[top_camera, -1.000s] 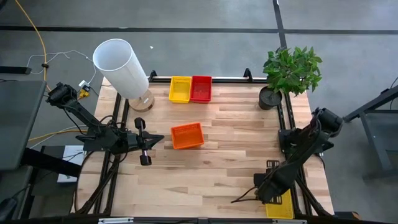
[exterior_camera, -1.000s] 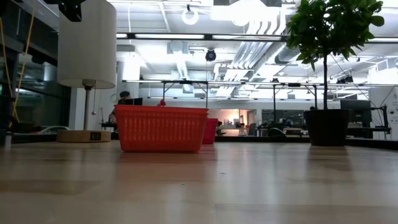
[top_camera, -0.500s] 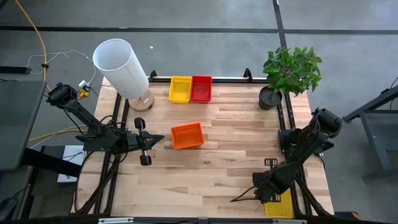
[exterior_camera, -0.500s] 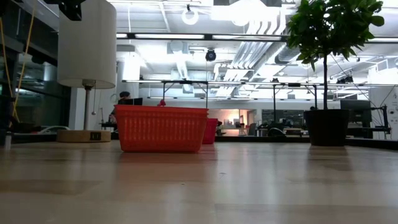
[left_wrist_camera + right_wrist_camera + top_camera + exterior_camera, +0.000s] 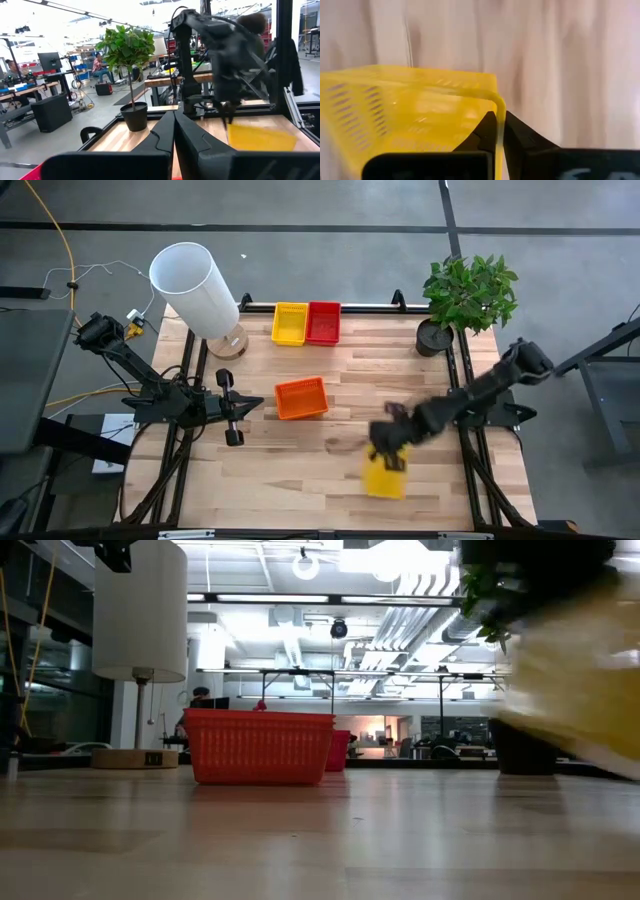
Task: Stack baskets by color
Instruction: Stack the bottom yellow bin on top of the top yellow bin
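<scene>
At the table's far edge a yellow basket (image 5: 289, 324) and a red basket (image 5: 323, 322) stand side by side. An orange basket (image 5: 301, 398) sits on its bottom near the middle and also shows in the low view (image 5: 258, 747). My right gripper (image 5: 388, 454) is over the table's near middle, shut on a second yellow basket (image 5: 385, 478). That basket is a blur in the low view (image 5: 580, 690). My left gripper (image 5: 262, 402) waits shut just left of the orange basket, touching nothing. My right gripper pinches one side wall of the yellow basket at its rim (image 5: 498, 107), close to a corner, one finger (image 5: 482, 131) inside the basket and the other (image 5: 521, 136) outside. The fingers come from above, slanting down. The basket hangs below them, tilted and lifted clear of the table.
A tall white cylinder (image 5: 195, 288) on a round base stands at the far left corner. A potted plant (image 5: 468, 295) stands at the far right. Bare wood (image 5: 300, 470) lies between the orange basket and the near edge.
My right gripper has shut on the yellow basket at the table's near right corner. It has lifted the basket clear and swung it fast toward the table's left, to the near middle. The gripper has tipped steeper downward. The other baskets have stayed put.
</scene>
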Controlling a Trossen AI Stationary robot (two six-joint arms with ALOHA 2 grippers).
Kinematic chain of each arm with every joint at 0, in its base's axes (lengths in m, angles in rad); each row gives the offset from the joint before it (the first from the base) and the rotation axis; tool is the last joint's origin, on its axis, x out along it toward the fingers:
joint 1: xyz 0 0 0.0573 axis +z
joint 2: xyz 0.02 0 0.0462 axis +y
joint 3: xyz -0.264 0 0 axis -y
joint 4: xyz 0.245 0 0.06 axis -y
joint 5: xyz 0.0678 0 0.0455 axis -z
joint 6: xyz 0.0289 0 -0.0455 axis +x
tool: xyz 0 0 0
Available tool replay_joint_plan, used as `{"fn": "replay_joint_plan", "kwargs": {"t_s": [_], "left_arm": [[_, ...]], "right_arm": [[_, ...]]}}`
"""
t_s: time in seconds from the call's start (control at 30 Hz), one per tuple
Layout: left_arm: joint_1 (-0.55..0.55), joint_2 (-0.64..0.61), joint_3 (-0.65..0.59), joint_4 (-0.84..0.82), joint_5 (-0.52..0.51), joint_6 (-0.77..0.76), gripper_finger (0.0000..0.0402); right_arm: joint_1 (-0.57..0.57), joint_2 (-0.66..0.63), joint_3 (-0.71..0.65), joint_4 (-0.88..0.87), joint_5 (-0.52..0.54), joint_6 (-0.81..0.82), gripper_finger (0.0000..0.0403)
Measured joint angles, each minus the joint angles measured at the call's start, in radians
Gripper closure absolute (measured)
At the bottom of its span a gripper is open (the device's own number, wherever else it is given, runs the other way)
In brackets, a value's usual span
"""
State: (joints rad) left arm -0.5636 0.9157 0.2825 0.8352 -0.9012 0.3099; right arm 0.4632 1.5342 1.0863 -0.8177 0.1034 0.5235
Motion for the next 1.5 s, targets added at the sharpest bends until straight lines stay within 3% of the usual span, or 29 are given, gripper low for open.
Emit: {"fn": "replay_joint_plan", "kwargs": {"t_s": [0.2, 0.33, 0.63, 0.8, 0.9, 1.23, 1.33, 1.5], "left_arm": [[0.0, 0.0, 0.0, 0.0, 0.0, -0.001, 0.0402], [0.0, 0.0, 0.0, 0.0, 0.0, -0.001, 0.0401], [0.0, 0.0, 0.0, -0.008, 0.0, -0.011, 0.0402], [0.0, 0.0, 0.0, -0.035, 0.0, -0.058, 0.0402], [0.0, 0.0, 0.0, -0.061, 0.0, -0.094, 0.0401], [0.0, 0.0, 0.0, -0.107, 0.0, -0.151, 0.0401], [0.0, 0.0, 0.0, -0.107, 0.0, -0.151, 0.0402], [0.0, 0.0, 0.0, -0.114, 0.0, -0.153, 0.0402]], "right_arm": [[-0.272, -0.09, 0.002, 0.356, -0.03, -0.295, 0.0401], [-0.409, -0.073, 0.084, 0.441, 0.017, -0.458, 0.0402], [-0.652, 0.177, 0.489, 0.423, 0.17, -0.801, 0.0402], [-0.781, 0.356, 0.734, 0.361, 0.089, -0.952, 0.0402], [-0.829, 0.466, 0.878, 0.291, 0.028, -1.048, 0.0403], [-0.902, 0.783, 1.272, 0.12, -0.005, -1.153, 0.0403], [-0.902, 0.795, 1.235, 0.169, -0.009, -1.194, 0.0403], [-0.905, 0.797, 1.223, 0.104, -0.012, -1.256, 0.0403]]}}
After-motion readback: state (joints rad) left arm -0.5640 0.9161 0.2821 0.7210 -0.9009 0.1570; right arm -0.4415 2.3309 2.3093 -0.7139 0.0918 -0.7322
